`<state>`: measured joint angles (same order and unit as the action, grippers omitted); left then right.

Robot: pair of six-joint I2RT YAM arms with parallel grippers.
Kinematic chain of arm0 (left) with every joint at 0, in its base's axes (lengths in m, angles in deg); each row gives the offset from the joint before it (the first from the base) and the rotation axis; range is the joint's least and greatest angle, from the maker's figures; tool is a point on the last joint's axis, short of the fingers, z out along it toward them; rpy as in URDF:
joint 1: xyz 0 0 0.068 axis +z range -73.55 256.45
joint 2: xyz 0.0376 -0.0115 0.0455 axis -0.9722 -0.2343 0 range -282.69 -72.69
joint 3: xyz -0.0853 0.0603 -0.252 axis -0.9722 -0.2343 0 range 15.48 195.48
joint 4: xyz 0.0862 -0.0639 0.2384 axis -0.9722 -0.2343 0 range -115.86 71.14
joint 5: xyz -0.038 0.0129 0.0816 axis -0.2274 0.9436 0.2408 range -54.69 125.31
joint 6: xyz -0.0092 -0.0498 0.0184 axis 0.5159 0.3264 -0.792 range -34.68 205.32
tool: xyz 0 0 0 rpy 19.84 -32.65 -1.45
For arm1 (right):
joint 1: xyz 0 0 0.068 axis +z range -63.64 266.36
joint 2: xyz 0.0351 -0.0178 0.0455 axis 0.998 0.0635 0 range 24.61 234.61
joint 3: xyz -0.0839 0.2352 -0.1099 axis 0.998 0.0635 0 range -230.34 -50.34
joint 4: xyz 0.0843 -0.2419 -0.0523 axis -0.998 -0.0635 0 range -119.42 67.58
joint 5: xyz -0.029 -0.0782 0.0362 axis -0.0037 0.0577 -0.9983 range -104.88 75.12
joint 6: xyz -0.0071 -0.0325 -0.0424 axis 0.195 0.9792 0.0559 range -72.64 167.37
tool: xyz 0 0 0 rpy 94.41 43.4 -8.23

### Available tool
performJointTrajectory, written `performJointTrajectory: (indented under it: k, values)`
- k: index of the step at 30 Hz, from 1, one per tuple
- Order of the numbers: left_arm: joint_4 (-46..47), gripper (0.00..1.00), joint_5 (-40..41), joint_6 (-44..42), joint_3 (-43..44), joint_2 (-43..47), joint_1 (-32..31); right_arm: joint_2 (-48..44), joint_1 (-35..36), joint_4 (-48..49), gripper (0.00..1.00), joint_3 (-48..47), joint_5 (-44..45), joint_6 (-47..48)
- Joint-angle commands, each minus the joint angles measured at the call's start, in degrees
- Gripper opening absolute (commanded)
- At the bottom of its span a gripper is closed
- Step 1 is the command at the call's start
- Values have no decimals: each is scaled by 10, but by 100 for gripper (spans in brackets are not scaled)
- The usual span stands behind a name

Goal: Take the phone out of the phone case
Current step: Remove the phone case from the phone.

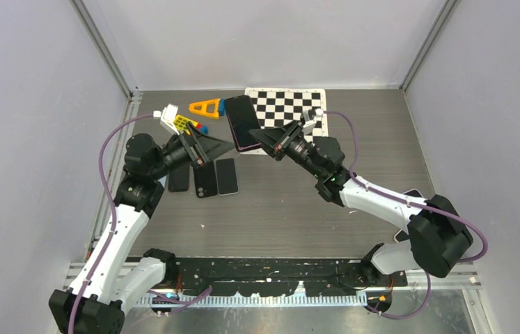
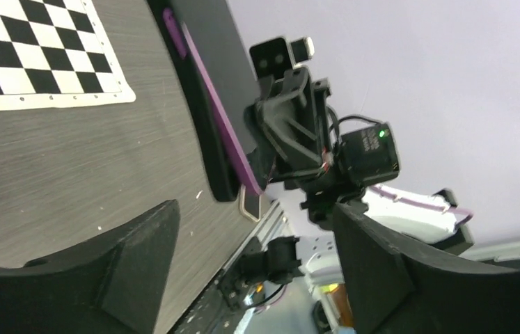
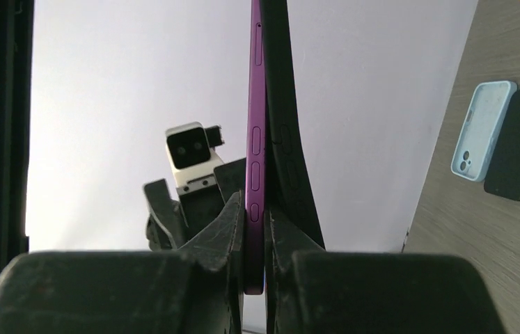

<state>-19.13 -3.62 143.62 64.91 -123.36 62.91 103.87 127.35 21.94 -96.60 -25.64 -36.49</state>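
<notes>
**Desk:** What is the right tool (image 1: 265,138) doing beside the checkerboard mat (image 1: 286,104)?

**Photographer:** It is clenched on the phone (image 1: 241,122), holding it raised off the grey surface (image 1: 382,139) just past the mat's left edge. In the right wrist view, both fingers (image 3: 222,229) pinch the purple-edged handset at its lower end.

**Desk:** And the phone case (image 3: 292,146)?

**Photographer:** It is black and on the handset, but it bows away from it along one long side, with a gap opening between the two towards the gripped end. Whether the case is also caught under a finger cannot be told.

**Desk:** The left tool (image 2: 255,209)?

**Photographer:** Released, fingers spread wide, grasping nothing. It hovers left of the mat, pointed at the raised phone, close to it but not touching.

**Desk:** What else lies around the mat?

**Photographer:** An orange triangle (image 1: 206,108) sits just off the mat's left corner. Small yellow, blue and red blocks (image 1: 191,125) lie further left, partly under the left arm. A row of four flat phone-sized items (image 1: 205,179) lies on the surface to the left of the mat and nearer the arm bases. The right wrist view shows one of them as a light blue case (image 3: 483,129), next to a black one.
</notes>
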Motion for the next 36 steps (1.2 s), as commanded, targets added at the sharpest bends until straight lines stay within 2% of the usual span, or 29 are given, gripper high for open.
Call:
performJointTrajectory:
  k: [1, 4, 15, 18, 20, 24, 27, 29, 33, 36]
  values:
    - [122, 73, -62, 22, -40, -28, -1, -35, 1, 37, 1, 0, 35, -26]
    - [197, 56, -95, 53, -48, -71, -2, -19, 1, 57, 1, 2, 36, -54]
    - [202, 35, -96, 28, -46, -132, -3, 5, 1, 101, 1, 14, 32, -95]
    - [195, 34, -98, 17, -51, -135, -3, 12, -1, 115, 1, 19, 34, -105]
    - [156, 36, -88, -11, -47, -127, -2, 14, -3, 125, 1, 22, 35, -111]
    - [70, 48, -58, -73, -43, -101, -2, 16, -7, 133, 1, 26, 35, -122]
    - [66, 59, -56, -78, -52, -89, -2, 20, -9, 141, 1, 27, 32, -134]
    - [68, 61, -53, -77, -57, -85, -2, 26, -9, 148, 1, 26, 30, -146]
    - [69, 57, -49, -77, -60, -83, -2, 41, -9, 168, 1, 26, 25, -165]
    - [72, 46, -49, -78, -61, -85, -1, 49, -9, 180, 1, 27, 24, -177]
